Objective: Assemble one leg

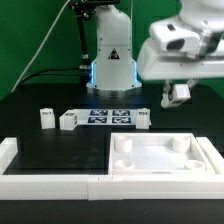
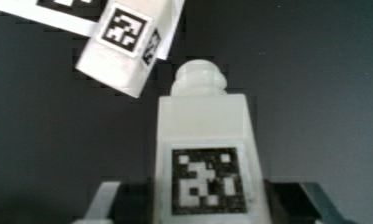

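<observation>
My gripper (image 1: 179, 92) hangs in the air at the exterior view's upper right, above the far right corner of the large white square panel (image 1: 160, 158). It is shut on a white leg (image 1: 181, 94). In the wrist view the leg (image 2: 204, 125) stands out between the two fingers (image 2: 112, 200), its rounded peg end pointing away and its square marker tag (image 2: 204, 178) facing the camera. My gripper (image 2: 204, 208) holds the leg at its tagged end. Three more legs stand on the table: two to the left (image 1: 46, 118) (image 1: 68, 121) and one at the right (image 1: 142, 119).
The marker board (image 1: 108, 116) lies flat between the loose legs, in front of the arm's base (image 1: 110, 55); it also shows in the wrist view (image 2: 126, 45), at the upper left. A white rail (image 1: 50, 172) runs along the front left, next to the panel.
</observation>
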Robot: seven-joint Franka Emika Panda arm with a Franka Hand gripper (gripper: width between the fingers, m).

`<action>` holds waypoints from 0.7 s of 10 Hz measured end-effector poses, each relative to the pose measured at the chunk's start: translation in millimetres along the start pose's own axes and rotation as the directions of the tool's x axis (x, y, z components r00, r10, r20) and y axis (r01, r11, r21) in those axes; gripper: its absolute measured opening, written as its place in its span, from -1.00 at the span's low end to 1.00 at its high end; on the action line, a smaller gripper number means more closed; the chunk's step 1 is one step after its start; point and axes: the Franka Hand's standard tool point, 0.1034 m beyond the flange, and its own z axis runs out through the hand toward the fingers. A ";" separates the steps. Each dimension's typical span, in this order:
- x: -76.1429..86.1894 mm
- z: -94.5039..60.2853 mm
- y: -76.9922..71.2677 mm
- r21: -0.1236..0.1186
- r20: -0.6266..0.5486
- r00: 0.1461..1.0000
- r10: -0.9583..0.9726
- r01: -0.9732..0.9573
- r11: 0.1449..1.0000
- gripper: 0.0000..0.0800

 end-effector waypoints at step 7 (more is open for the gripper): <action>99.5 -50.6 36.3 0.033 -0.387 0.921 0.036 -0.025 0.999 -0.27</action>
